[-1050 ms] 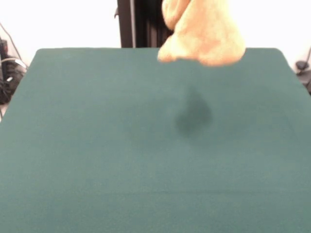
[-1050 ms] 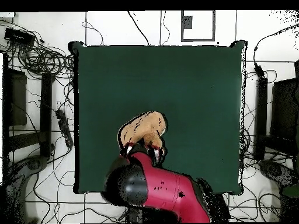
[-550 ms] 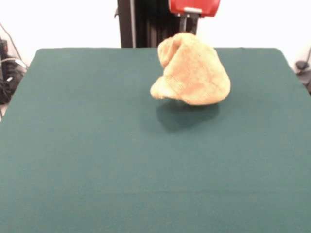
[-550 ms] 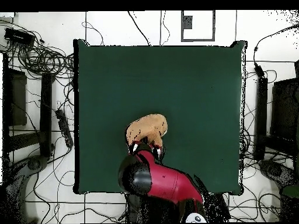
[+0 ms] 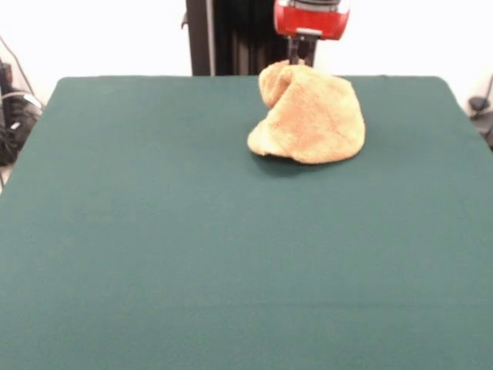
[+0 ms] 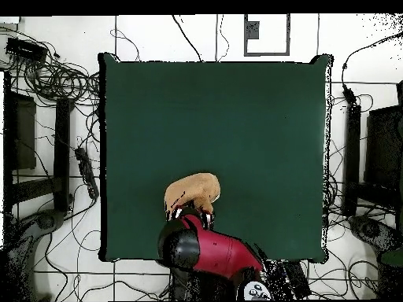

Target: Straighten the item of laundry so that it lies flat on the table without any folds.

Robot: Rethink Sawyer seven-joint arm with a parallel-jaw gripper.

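I had the towel [image 5: 311,116] down on the table [image 5: 192,247], but as a rumpled mound, not a flat sheet. It sat toward the robot's side of the cloth, a little off centre, with its lower folds resting on the green top and its peak drawn up to the jaws [image 5: 293,63]. From the front I saw only a thin dark stem under the red housing running into the top of the bundle; from above the arm covered that spot. Even so, the jaws were closed on the fabric.

By my reckoning almost none of the task was done. The cloth was doubled over itself, no border band or tag showed, and no edge lay straight. What remained was the whole spreading: getting a corner or edge out and drawing the towel open until no fold stayed.
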